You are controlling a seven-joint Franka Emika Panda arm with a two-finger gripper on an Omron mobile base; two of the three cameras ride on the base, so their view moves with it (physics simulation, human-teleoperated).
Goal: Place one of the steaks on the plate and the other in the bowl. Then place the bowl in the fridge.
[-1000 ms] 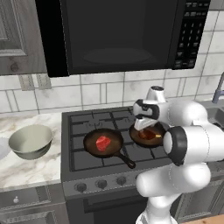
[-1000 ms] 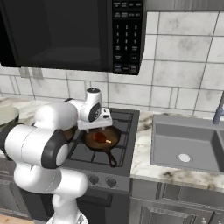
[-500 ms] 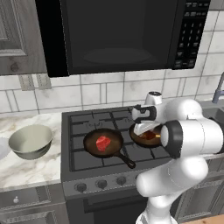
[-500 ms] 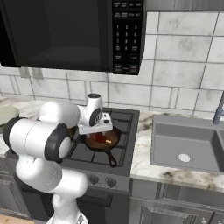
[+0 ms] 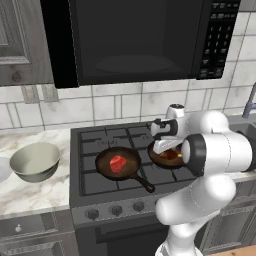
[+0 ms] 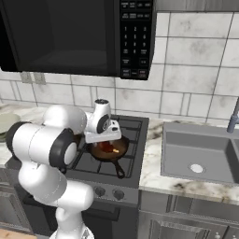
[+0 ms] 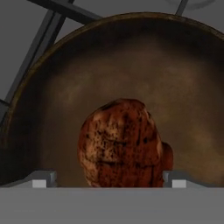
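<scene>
Lowered end effector (image 7: 107, 180) straddles brown steak (image 7: 118, 142) in pan (image 7: 52, 100)

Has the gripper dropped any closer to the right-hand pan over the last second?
Yes. In the left base view the gripper has come down toward the right-hand pan, measured against the stove's back edge, and now straddles the darker steak.

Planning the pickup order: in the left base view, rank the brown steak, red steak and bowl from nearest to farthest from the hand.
1. Brown steak, in the right pan, just under the hand.
2. Red steak, in the left pan.
3. Bowl, on the counter far left.
</scene>
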